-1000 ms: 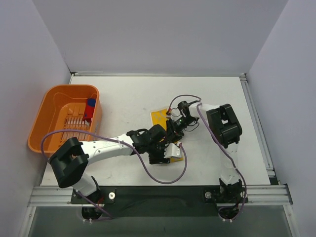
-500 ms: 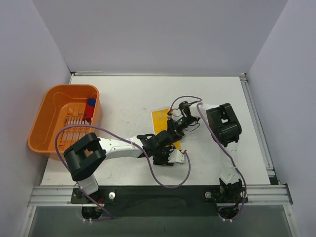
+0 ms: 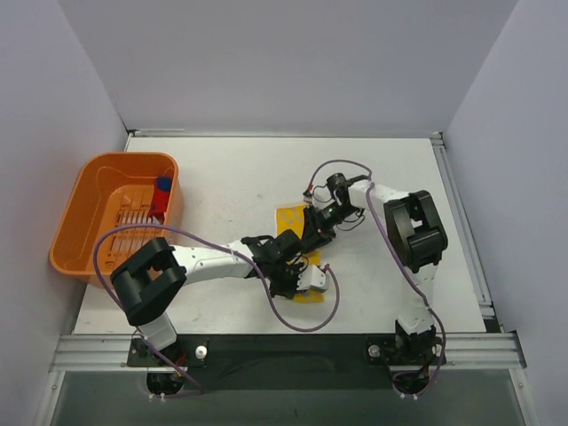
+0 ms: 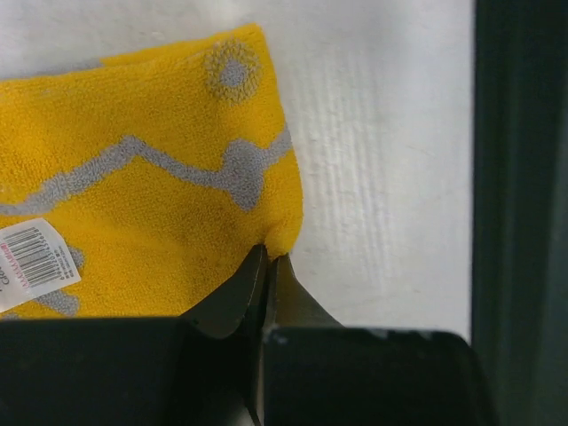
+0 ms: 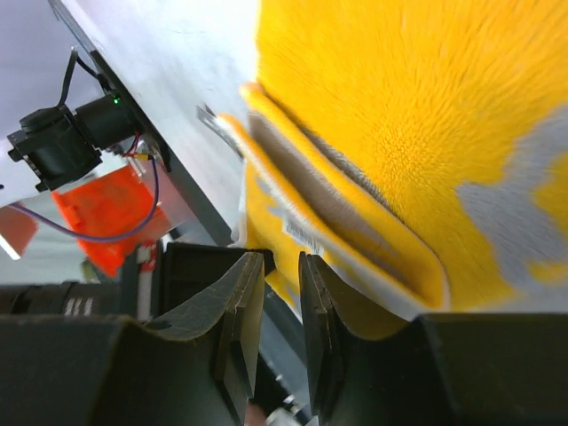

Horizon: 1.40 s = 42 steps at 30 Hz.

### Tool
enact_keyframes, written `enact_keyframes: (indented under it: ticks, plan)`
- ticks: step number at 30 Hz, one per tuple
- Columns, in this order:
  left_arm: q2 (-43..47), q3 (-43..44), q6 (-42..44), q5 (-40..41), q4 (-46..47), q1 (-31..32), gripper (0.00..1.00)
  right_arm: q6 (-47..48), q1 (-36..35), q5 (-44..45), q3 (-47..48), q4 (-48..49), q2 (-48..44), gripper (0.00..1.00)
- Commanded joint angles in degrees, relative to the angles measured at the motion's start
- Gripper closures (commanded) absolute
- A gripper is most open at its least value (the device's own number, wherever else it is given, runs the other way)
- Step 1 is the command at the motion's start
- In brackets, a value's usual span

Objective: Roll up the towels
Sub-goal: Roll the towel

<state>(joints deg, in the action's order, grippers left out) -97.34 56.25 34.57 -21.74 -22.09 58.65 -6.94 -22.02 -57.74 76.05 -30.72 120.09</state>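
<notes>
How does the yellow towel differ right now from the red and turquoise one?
The yellow towel lies on the table; the red and turquoise towel sits in the orange tub. The yellow towel is partly folded, with the left end effector gripping it and the right end effector still partly open; the red and turquoise towel is a compact bundle, untouched. Both are small soft cloths.

Clamps the lower right corner tip of a yellow terry-cloth towel (image 4: pixel 151 191) in the black left gripper (image 4: pixel 272 257), jaws pressed together at the bottom of the view. Spreads that cloth flat over a white, faintly ribbed table (image 4: pixel 382 160). Bears grey zigzag lines, a grey dotted circle near the top corner and a white barcode label (image 4: pixel 34 256) at the left edge. Ends rightward in a dark vertical band (image 4: pixel 519 177).
</notes>
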Motion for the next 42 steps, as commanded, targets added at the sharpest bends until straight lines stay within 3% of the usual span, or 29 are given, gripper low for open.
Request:
enact_keyframes:
  ticks: [1,14,29,37,42]
  plan:
    - [2.51,3.60,-3.97,-10.41,-7.97,-1.43,1.00,2.98,2.24,2.88,2.69,-2.67,-7.33,0.76]
    - [0.13,14.59,-9.08,-23.08,-16.06,-10.92,1.00,5.97,-0.92,7.46,0.51,-3.20,1.81,0.83]
    - [-11.55,19.43,-12.59,-20.36,-11.05,-21.91,1.00,6.50,-1.36,6.85,2.35,-5.14,0.06,0.84]
    - [-10.69,19.95,-13.39,-22.03,-9.46,-22.88,1.00,6.07,0.13,8.96,4.98,-6.89,-3.54,0.70]
    - [-7.78,19.16,-11.99,-22.39,-11.39,-22.53,1.00,5.18,4.00,8.95,6.74,-7.07,-7.42,0.67]
